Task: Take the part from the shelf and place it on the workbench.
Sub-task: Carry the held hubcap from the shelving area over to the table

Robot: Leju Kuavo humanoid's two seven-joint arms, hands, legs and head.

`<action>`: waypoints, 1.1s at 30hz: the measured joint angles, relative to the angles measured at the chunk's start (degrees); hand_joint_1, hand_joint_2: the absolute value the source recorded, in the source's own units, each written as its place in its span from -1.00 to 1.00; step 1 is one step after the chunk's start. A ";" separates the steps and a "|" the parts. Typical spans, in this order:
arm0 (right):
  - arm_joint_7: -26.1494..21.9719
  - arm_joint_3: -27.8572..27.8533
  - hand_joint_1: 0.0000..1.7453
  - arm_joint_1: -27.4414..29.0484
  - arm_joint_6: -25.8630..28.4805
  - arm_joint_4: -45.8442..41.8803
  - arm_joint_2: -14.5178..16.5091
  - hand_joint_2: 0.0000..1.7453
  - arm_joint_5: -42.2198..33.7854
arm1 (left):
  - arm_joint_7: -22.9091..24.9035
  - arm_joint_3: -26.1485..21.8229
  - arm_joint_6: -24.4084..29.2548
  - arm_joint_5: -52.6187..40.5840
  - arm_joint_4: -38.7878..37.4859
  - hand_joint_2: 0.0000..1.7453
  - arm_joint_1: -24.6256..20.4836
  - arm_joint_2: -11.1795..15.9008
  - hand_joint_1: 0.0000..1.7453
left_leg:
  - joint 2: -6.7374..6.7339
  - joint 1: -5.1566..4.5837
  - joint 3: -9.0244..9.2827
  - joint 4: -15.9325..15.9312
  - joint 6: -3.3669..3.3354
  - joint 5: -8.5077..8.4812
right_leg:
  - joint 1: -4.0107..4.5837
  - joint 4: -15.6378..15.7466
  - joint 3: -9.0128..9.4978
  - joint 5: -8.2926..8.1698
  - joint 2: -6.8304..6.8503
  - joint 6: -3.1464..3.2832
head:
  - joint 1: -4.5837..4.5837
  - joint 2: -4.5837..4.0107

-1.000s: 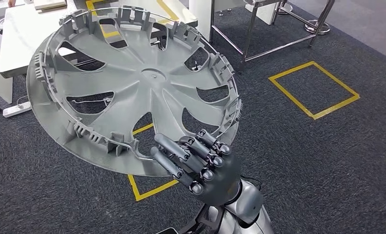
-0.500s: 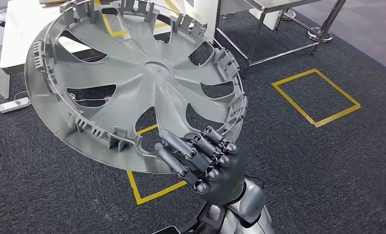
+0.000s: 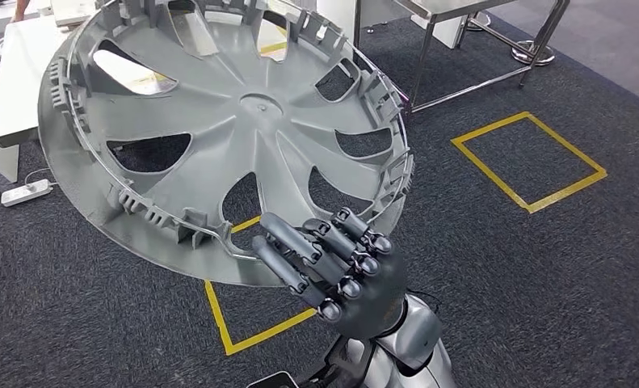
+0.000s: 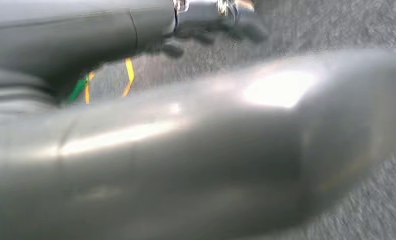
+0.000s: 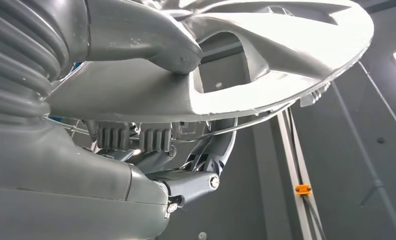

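Observation:
The part is a large grey plastic wheel cover (image 3: pixel 243 121) with spoke cut-outs and clips around its rim, seen from its back side. My right hand (image 3: pixel 340 275) grips its near rim from below and holds it tilted above the carpet. In the right wrist view the thumb (image 5: pixel 135 35) presses on the wheel cover (image 5: pixel 266 65) from one side, and the dark fingers (image 5: pixel 195 180) curl under the rim. The white workbench (image 3: pixel 17 81) lies at the far left, partly hidden behind the cover. My left hand (image 4: pixel 185 150) is a blurred grey shape, and its fingers cannot be made out.
A metal-framed table (image 3: pixel 461 48) stands at the back right. Yellow tape squares mark the dark carpet to the right (image 3: pixel 530 162) and just ahead of me (image 3: pixel 251 323). A white power strip (image 3: pixel 27 192) lies on the floor by the workbench.
The whole picture has shifted, so the camera has moved. The wheel cover stays in my right hand's grip and sits slightly higher and larger in the view.

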State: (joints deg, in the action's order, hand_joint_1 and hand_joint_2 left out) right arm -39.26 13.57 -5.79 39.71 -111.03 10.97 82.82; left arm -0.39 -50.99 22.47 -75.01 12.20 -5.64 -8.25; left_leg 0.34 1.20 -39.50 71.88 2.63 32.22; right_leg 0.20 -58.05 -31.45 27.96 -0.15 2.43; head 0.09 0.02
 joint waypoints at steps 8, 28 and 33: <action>2.18 -0.13 1.00 -0.15 -0.01 -0.21 -0.05 1.00 1.16 | 0.19 0.01 -0.60 -0.74 0.02 -1.00 -0.19 0.07 -1.00 | 0.04 0.06 4.81 -11.95 -2.64 -5.79 | -0.06 -2.66 1.21 2.32 -0.07 -2.66 | 0.03 0.00; 4.78 0.00 1.00 0.56 0.02 -0.93 -0.61 1.00 1.55 | -0.32 0.02 -1.14 -0.92 0.05 -1.00 -0.31 -0.03 -1.00 | 0.16 -0.16 3.28 1.73 0.08 3.52 | 0.22 -0.46 -1.63 -1.29 -0.01 0.49 | -0.13 0.00; 5.41 0.05 1.00 0.89 0.01 -0.94 -0.83 1.00 1.76 | -0.31 0.02 -1.12 -0.88 0.01 -1.00 0.14 0.04 -1.00 | -0.87 -0.41 1.45 -6.91 -0.80 -2.59 | 0.35 -0.61 2.29 2.03 0.38 0.11 | -0.11 0.00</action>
State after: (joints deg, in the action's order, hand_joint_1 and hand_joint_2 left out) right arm -33.85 13.63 -4.89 39.72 -111.97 10.14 84.59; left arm -0.70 -50.97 21.35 -75.89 12.20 -5.51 -8.21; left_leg -0.53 0.79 -38.05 64.97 1.83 29.62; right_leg 0.55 -58.66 -29.15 29.98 0.22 2.54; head -0.02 0.02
